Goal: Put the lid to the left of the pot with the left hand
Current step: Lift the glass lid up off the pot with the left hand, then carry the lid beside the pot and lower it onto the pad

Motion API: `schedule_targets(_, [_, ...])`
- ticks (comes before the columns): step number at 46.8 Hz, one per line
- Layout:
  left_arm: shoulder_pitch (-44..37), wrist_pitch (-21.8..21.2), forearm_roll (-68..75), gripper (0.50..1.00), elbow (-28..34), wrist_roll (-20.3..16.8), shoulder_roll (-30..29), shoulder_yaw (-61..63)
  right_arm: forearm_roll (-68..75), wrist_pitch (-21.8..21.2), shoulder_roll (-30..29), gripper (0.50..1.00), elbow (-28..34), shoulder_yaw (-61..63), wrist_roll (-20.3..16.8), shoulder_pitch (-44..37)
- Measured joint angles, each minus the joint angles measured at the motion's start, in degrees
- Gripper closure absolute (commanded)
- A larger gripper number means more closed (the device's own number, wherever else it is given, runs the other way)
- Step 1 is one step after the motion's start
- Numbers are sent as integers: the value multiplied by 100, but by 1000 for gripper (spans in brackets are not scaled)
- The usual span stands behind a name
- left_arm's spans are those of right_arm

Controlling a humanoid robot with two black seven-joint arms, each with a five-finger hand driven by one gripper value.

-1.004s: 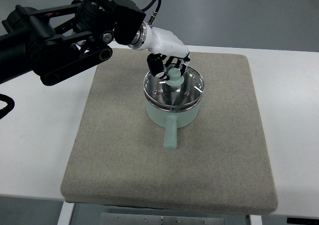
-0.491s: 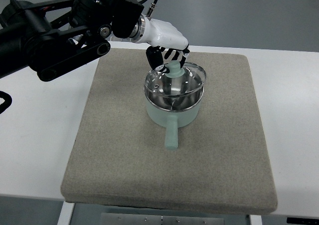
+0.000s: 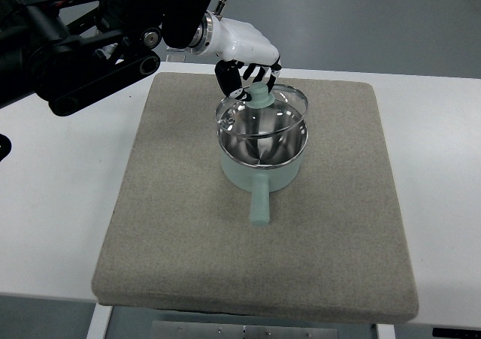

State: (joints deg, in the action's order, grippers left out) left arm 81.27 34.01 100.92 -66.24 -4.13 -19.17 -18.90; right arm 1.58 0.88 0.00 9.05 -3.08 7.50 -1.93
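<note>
With the white left hand (image 3: 244, 65) pinching the mint knob of the round glass lid (image 3: 262, 110) held just above the mint-green pot (image 3: 261, 158), carry it level leftward onto the grey mat (image 3: 173, 204).

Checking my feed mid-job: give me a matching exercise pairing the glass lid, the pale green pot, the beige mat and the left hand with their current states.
Things:
1. round glass lid with pale green knob
2. pale green pot with straight handle
3. beige fabric mat
4. white left hand

States:
A. lies flat on the white table
B. stands uncovered, steel inside showing
C. grips a knob from above
D. held tilted above the pot's rim

Pairs: 1-D, 2-B, 3-A, 4-C
</note>
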Motion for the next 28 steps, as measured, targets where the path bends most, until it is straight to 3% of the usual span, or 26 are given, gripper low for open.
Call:
schedule_targets(16, [72, -10, -4, 1000, -49, -1, -16, -8, 0, 0, 0, 576, 0, 0, 0, 0])
schedule_targets(28, [73, -28, -24, 1000, -266, -8, -630, -29, 0, 0, 0, 576, 0, 0, 3, 0])
